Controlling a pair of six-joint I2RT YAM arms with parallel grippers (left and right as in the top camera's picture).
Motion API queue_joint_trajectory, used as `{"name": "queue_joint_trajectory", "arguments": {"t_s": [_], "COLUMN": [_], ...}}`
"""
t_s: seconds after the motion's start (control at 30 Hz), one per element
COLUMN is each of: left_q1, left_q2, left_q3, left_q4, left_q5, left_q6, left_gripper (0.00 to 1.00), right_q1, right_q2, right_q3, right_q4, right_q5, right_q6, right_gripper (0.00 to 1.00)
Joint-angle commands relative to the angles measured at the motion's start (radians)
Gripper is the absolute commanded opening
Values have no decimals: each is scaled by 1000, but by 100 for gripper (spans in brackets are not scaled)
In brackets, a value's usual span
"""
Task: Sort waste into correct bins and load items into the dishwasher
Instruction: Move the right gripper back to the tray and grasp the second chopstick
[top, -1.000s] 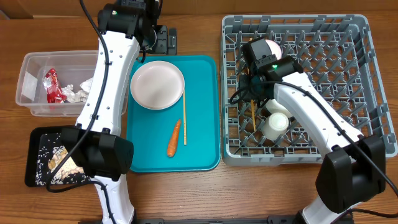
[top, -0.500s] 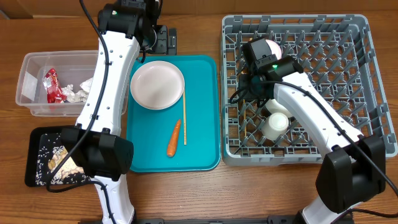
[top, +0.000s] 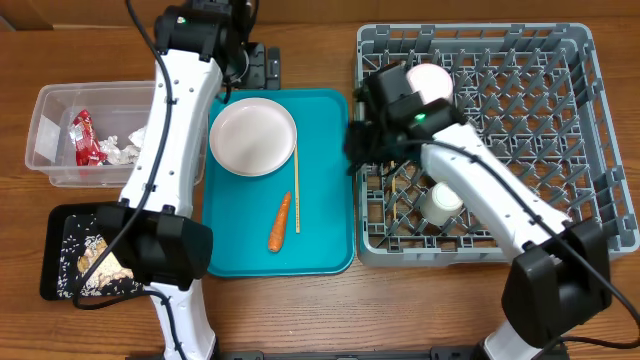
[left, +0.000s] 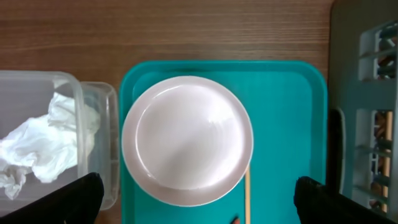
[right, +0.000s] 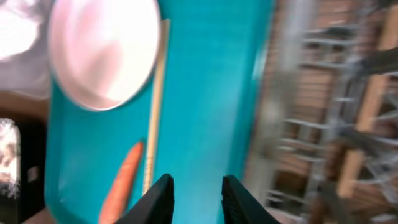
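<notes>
At far left, clear tub (top: 48, 140), its right end hidden under the left arm. Inside, red wrapper (top: 84, 138), print too small to read, and crumpled napkin (top: 125, 148), touching each other; napkin cut off by the frame edge in the left wrist view.

Just in front of it, black tray (top: 60, 230), right part covered by the left arm's base. Rice scraps (top: 95, 262) scattered on its floor, partly hidden.

Up at the table's back edge, left gripper (left: 199, 196), spread wide and holding nothing; only the two dark fingertips showing in the lower corners of its own camera.

Next, teal tray (top: 325, 180) on the wooden table (top: 300, 310). White plate (top: 252, 137) in its back left corner. One chopstick (top: 296, 190) lying lengthwise just right of the plate, touching its rim. Carrot (top: 279, 222) in front, tilted, just beside the chopstick. Bare teal floor from the chopstick to the right rim.

Over the seam between tray and rack, right gripper (right: 198, 193), parted by a narrow gap, nothing between the fingers; whole wrist view smeared by blur.

At right, grey dish rack (top: 600, 120). White bowl (top: 432, 80) at its back left, partly under the right arm. Small cup (top: 443, 200) among the pegs near the front. Tan streak (right: 367, 99) among the pegs, too blurred to name. Right half of the rack bare pegs only.
</notes>
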Motion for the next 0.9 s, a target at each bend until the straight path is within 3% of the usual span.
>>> {"name": "queue_joint_trajectory", "arguments": {"t_s": [0.0, 0.13, 0.43, 0.73, 0.87], "left_q1": [90, 184, 335, 350, 350], "left_q2": [13, 13, 13, 13, 13], "left_q3": [18, 18, 18, 18, 18], "left_q4": [-8, -37, -130, -153, -156], "left_q5": [37, 91, 110, 129, 129], "left_q6": [-29, -28, -21, -10, -10], "left_gripper": [100, 100, 100, 100, 100], "right_q1": [82, 157, 242, 270, 270], "right_q2": [-10, -9, 16, 161, 235], "right_q3": [22, 22, 10, 10, 10], "right_q4": [20, 51, 164, 201, 219], "right_q5": [75, 185, 224, 286, 286], "right_q6": [81, 109, 157, 158, 157], "right_gripper": [33, 36, 36, 36, 31]}}
